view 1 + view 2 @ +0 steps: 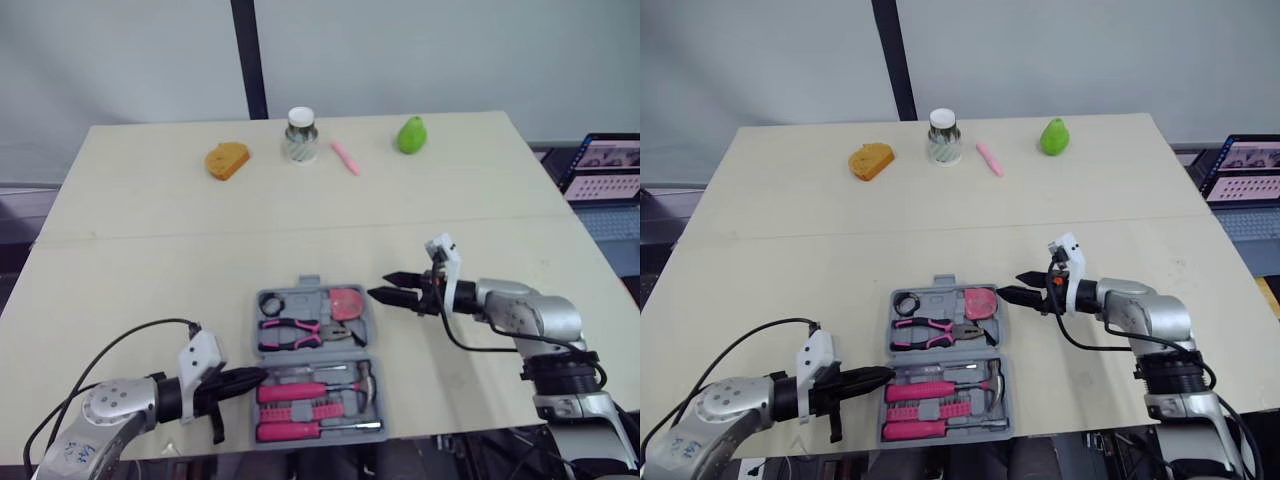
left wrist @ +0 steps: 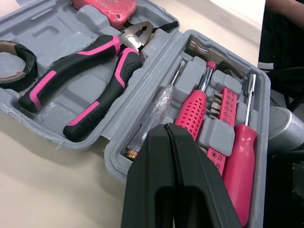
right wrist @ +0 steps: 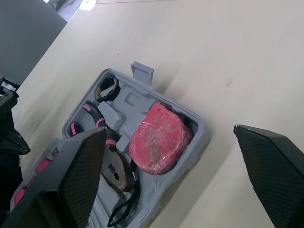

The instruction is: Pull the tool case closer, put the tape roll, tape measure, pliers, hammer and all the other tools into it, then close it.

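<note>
The left gripper (image 2: 167,135), fingers pressed together, is hanging over the tool case (image 2: 113,156) rim; pliers (image 2: 124,52), tape roll (image 2: 29,64) and hammer (image 2: 209,50) are lying inside it.

I take the tool case (image 1: 316,362) as my mark: it lies open on the table (image 1: 150,260), at the near edge. In its far half the tape roll (image 1: 275,301) sits at the left and the tape measure (image 1: 347,302) at the right, with the pliers (image 1: 300,332) just nearer than both. In its near half lie the hammer (image 2: 209,51) (head toward the case's right side) and the screwdrivers (image 2: 240,161), side by side. The left gripper (image 1: 258,377) reaches the near half's left rim. The right gripper (image 1: 378,286) hangs just right of the far half. Well behind the case, left to right, are a slice of bread, jar (image 1: 301,135), stick (image 1: 345,157) and pear (image 1: 412,135). A laptop (image 1: 605,170) sits far right, off the table.
</note>
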